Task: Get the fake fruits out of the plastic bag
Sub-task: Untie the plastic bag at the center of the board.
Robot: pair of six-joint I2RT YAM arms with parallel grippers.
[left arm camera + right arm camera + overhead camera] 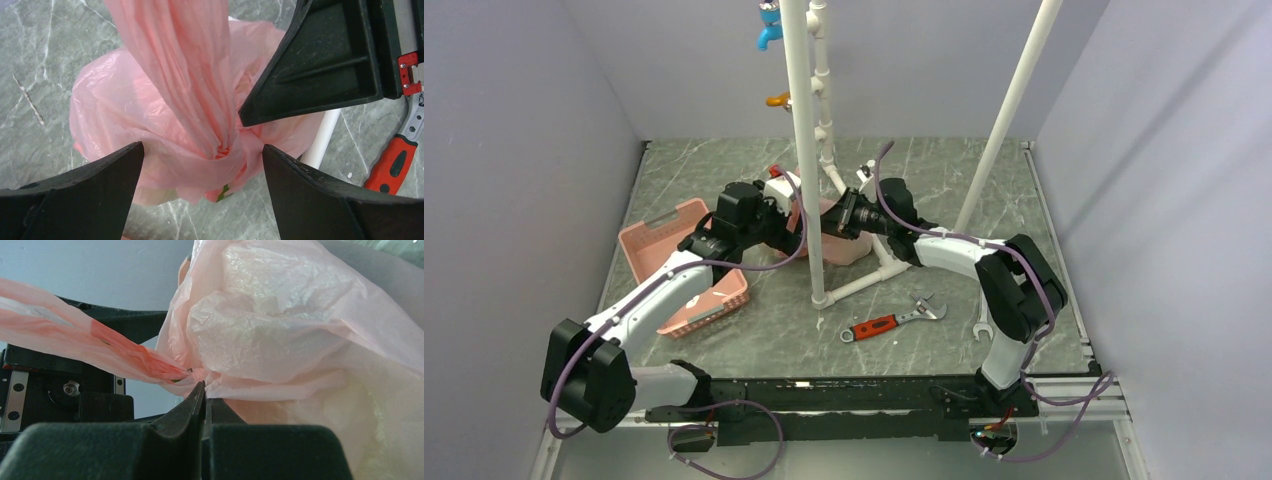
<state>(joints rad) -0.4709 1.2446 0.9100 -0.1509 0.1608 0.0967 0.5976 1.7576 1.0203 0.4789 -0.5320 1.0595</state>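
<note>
The plastic bag [844, 247] lies on the table by the white pipe, thin, pink and tied in a twisted knot [220, 150]. My left gripper [202, 147] is open, one finger on each side of the knot, not touching it. My right gripper [204, 387] is shut with its tips pinching plastic at the knot; it also shows in the left wrist view [320, 65]. A stretched strip of bag [180, 60] runs up from the knot. The fake fruits are hidden inside; only a green sliver [225, 191] shows under the knot.
A rigid pink slotted basket [674, 260] stands left of the bag under my left arm. A white pipe frame [804, 150] rises just in front of the bag. A red-handled adjustable wrench [889, 322] and a steel spanner [982, 325] lie at front right.
</note>
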